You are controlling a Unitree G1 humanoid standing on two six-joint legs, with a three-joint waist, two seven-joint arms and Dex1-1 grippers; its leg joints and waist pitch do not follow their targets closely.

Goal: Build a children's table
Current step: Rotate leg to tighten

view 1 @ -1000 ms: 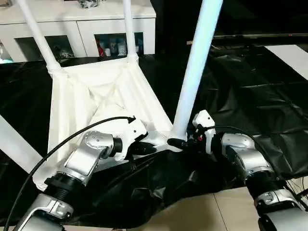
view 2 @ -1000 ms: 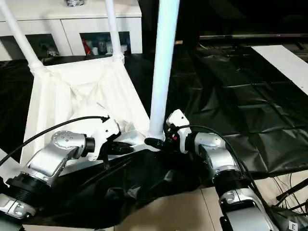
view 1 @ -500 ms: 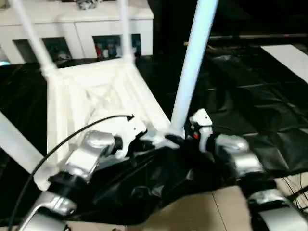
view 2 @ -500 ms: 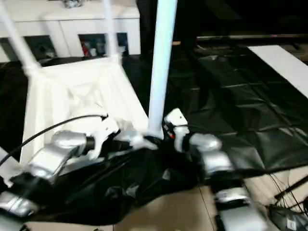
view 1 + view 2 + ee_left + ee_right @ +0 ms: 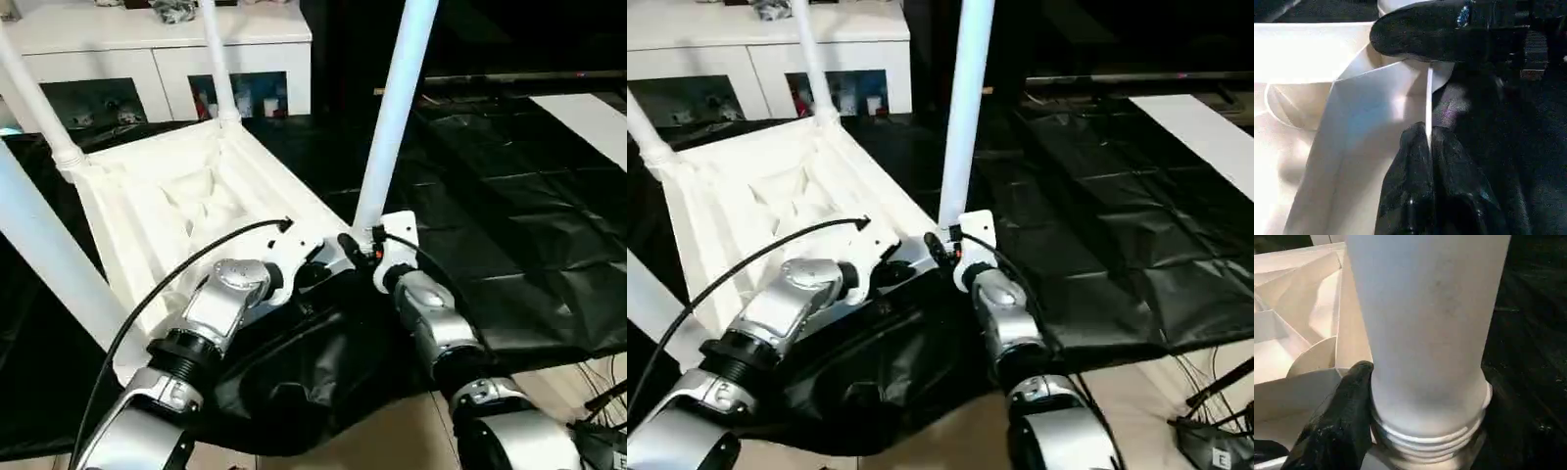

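The right gripper, two black fingers on a silver forearm, is clamped around the base of a long white tapered tubular plastic leg. In the right wrist view one finger presses against the leg just above its threaded collar. The left gripper is clamped on a thin white rim of the table top at the same corner; in the left wrist view its lower fingertips pinch that edge.

The all-white plastic children's table top lies upside down, ribbed underside up, on the black-draped work table. Its near right corner lies inside the work table's near edge, where both grippers meet. Two more legs rise from the far corners and another leg from the near left corner.

Step in hand, as judged: seating the fourth leg in its round corner socket. Threads remain exposed at the collar, so the leg appears not fully home. The next move likely calls for turning or pressing the leg further while the left gripper steadies the top.

Obstructions: loose black sheeting bunches under the worked corner and could snag. A black cable arcs over the left forearm. A white cabinet stands beyond the work table's far edge, well apart.
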